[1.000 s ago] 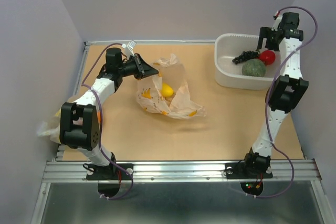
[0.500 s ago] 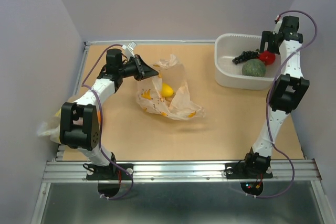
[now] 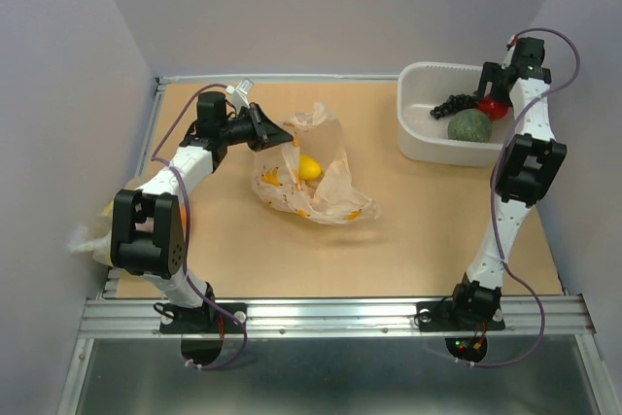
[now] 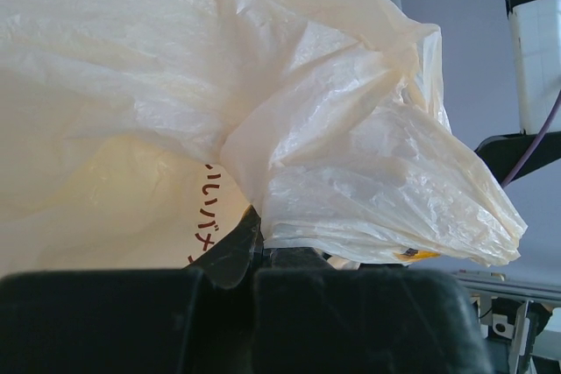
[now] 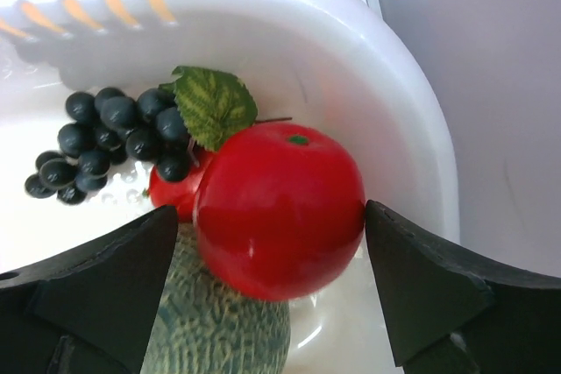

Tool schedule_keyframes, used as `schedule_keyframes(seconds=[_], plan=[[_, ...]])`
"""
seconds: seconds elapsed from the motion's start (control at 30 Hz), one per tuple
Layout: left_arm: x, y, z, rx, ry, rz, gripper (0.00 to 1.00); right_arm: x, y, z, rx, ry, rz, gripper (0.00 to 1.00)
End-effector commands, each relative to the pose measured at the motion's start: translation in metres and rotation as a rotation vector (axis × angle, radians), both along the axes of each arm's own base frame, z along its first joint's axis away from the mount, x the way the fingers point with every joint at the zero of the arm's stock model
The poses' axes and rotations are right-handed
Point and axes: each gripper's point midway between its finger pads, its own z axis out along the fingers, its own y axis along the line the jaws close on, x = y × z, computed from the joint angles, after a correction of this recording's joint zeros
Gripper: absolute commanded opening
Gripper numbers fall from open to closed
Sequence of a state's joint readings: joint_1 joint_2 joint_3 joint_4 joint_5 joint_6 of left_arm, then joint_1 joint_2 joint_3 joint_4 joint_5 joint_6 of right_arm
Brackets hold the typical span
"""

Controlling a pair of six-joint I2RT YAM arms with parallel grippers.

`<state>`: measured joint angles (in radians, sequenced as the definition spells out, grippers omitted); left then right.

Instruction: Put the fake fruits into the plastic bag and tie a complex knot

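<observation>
The plastic bag (image 3: 326,187) lies open at the table's left middle with a yellow fake fruit (image 3: 309,167) inside. My left gripper (image 3: 280,134) is shut on the bag's upper edge and holds it up; in the left wrist view the crinkly film (image 4: 351,146) fills the frame above the pinched jaws (image 4: 259,247). No knot is in view. Over the white tub (image 3: 418,133), my right gripper (image 5: 272,212) stands open astride a red apple (image 5: 280,208), its right finger touching the apple. Black grapes (image 5: 105,137), a green melon (image 5: 219,330) and a second red fruit (image 5: 171,194) lie beside it.
The tub sits at the back right corner, close to the right wall. A second similar bag (image 3: 92,235) hangs off the table's left edge behind my left arm. The metal rail (image 3: 330,313) runs along the near edge.
My right wrist has come down a little above the tub, staying open over the apple. The left gripper keeps its hold on the bag, nearly still.
</observation>
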<state>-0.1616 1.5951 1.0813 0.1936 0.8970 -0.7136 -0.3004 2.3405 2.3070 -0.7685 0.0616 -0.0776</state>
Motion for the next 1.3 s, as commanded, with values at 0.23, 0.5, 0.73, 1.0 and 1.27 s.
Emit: schedule_keyframes(seconds=[0.23, 0.5, 0.73, 1.0, 1.27], plan=[[0.005, 0.002, 0.009, 0.006, -0.055, -0.005, 0.0, 0.013, -0.003, 0.003, 0.011, -0.064, -0.031, 0.75], [0.005, 0.002, 0.01, 0.006, -0.053, -0.014, 0.0, 0.002, 0.022, 0.101, 0.036, -0.24, 0.06, 0.61], [0.006, 0.002, 0.018, -0.019, -0.051, -0.023, 0.0, -0.066, 0.145, 0.153, 0.331, -0.324, 0.514, 0.59], [0.001, 0.0, 0.024, -0.05, -0.043, -0.041, 0.0, -0.172, 0.296, 0.147, 0.448, -0.253, 0.928, 0.52], [-0.004, 0.0, 0.025, -0.06, -0.05, -0.037, 0.0, -0.242, 0.401, 0.119, 0.514, -0.151, 1.195, 0.53]])
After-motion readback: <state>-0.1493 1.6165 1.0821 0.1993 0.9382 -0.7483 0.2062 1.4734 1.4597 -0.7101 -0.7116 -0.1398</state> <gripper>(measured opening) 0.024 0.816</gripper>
